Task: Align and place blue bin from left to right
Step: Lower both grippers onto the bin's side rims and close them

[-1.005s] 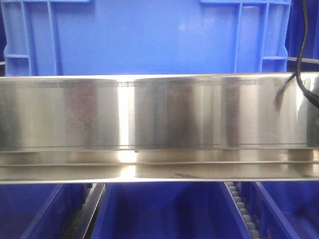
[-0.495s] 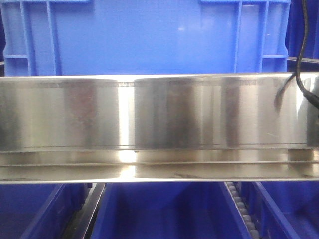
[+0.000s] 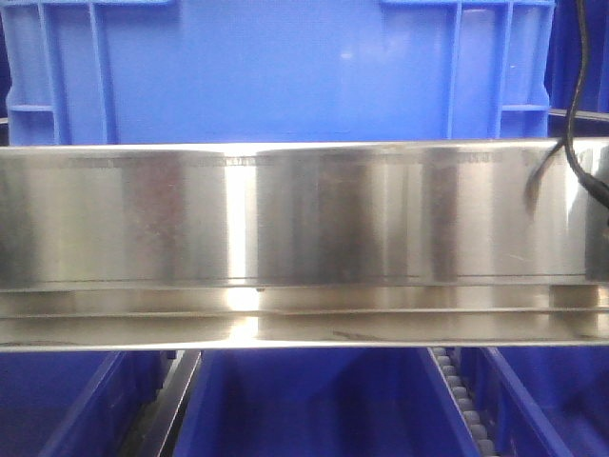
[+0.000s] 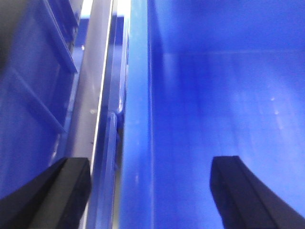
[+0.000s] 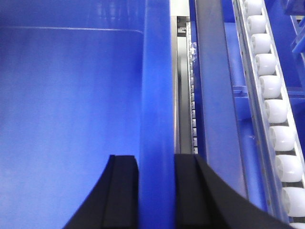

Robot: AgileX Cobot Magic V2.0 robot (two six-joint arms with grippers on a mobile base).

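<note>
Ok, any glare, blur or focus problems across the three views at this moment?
Front-facing view: fairly sharp, but the stainless steel panel carries a bright vertical glare band left of centre. Left wrist view: soft throughout, with the rim of the blue bin and the left gripper both blurred. Right wrist view: clearer, white rollers crisp, right gripper dark and featureless.

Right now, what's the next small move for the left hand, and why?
Probably close the left hand. Its fingers stand wide apart astride the blue bin wall, and neither seems to touch it. The right hand already looks clamped on its own wall. Shifting the bin on one grip would likely skew it.
</note>
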